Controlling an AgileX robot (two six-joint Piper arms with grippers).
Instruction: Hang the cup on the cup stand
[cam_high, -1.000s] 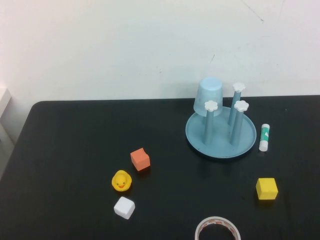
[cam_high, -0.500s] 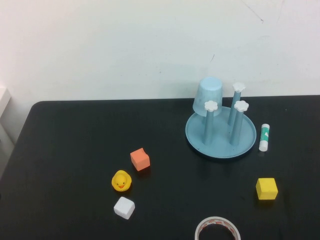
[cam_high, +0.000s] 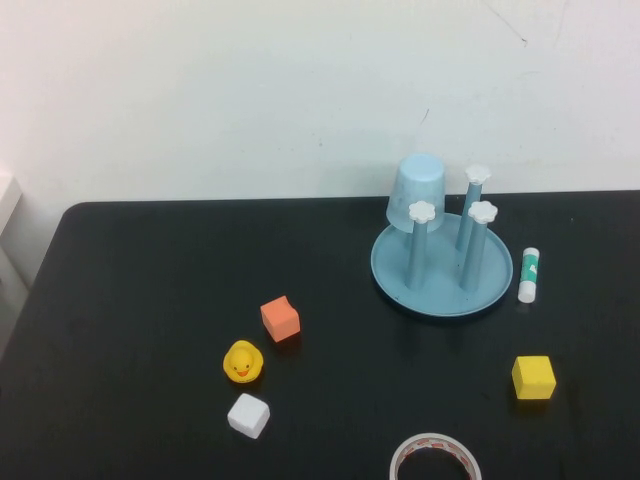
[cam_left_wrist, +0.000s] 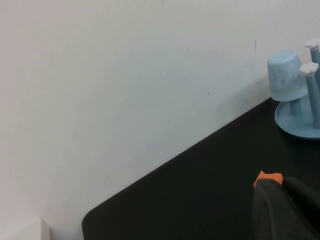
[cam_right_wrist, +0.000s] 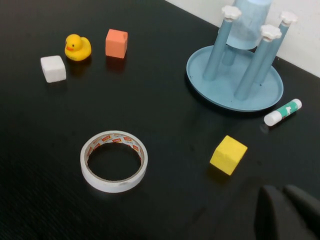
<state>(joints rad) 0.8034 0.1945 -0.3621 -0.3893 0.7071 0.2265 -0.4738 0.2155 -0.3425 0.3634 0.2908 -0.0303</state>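
Observation:
The light blue cup (cam_high: 418, 190) sits upside down over the back-left post of the cup stand (cam_high: 440, 288), at the table's far right by the wall. Three other posts show their white flower caps. The left wrist view has the cup (cam_left_wrist: 286, 75) and the stand (cam_left_wrist: 300, 119) far off. The right wrist view has the cup (cam_right_wrist: 250, 20) on the stand (cam_right_wrist: 235, 97) too. Neither arm shows in the high view. My left gripper (cam_left_wrist: 282, 182) is shut and empty over the table's left part. My right gripper (cam_right_wrist: 282, 190) is shut and empty near the front right, short of the yellow cube.
An orange cube (cam_high: 281, 319), a yellow duck (cam_high: 243, 362) and a white cube (cam_high: 248, 415) lie left of centre. A glue stick (cam_high: 528, 274) lies right of the stand. A yellow cube (cam_high: 533, 377) and a tape roll (cam_high: 435, 458) are at the front right.

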